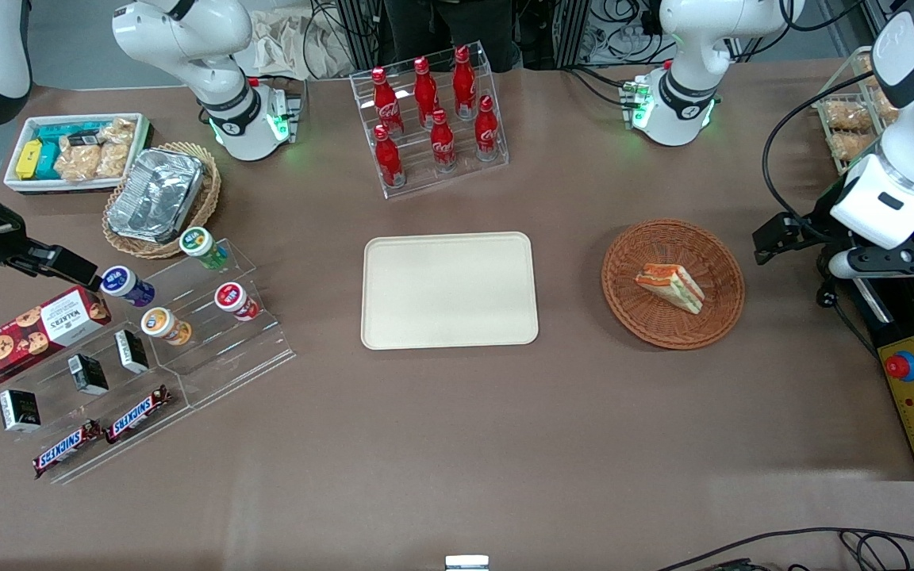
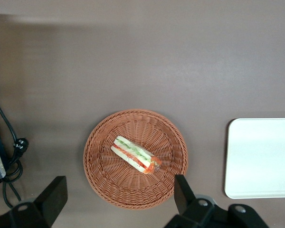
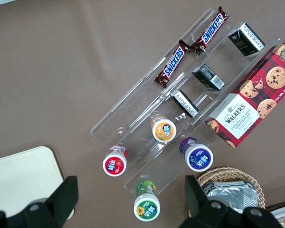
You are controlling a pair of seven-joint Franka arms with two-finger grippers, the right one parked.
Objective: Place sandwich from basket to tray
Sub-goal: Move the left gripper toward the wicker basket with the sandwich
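sandwich point(image 1: 670, 287): sitting in the basket, lying on its side roughly in the middle, so the orange-red and green layers show along the edge. Nothing of mine is touching it.

basket point(image 1: 647, 321): the reddish-brown wicker one, flat on the table toward my working end, just beside the tray with a strip of bare table between them.

tray point(image 1: 449, 290): cream-beige, mid-table, nothing on it. It sits nearer the front camera than the rack of cola bottles point(image 1: 433, 119).

my gripper point(image 2: 118, 192): up in the air above the basket's edge, well clear of the sandwich. My wrist camera looks straight down on the basket, and my two fingers point(image 2: 54, 194) are spread wide apart, holding nothing. The basket shows between them.

my arm point(image 1: 901, 190): hangs over my end of the table, beside the basket, not over the tray.

task status: sandwich is in the basket, not on the tray.

other stuff: toward the parked arm's end there's a clear stepped stand with small tubs point(image 1: 227, 297), Snickers bars point(image 1: 100, 436) and a Walkers cookie box point(image 1: 32, 333). Farther from the front camera than those sits a tan wicker basket with a foil container point(image 1: 157, 194), and a white bin of snacks point(image 1: 76, 151) next to it.
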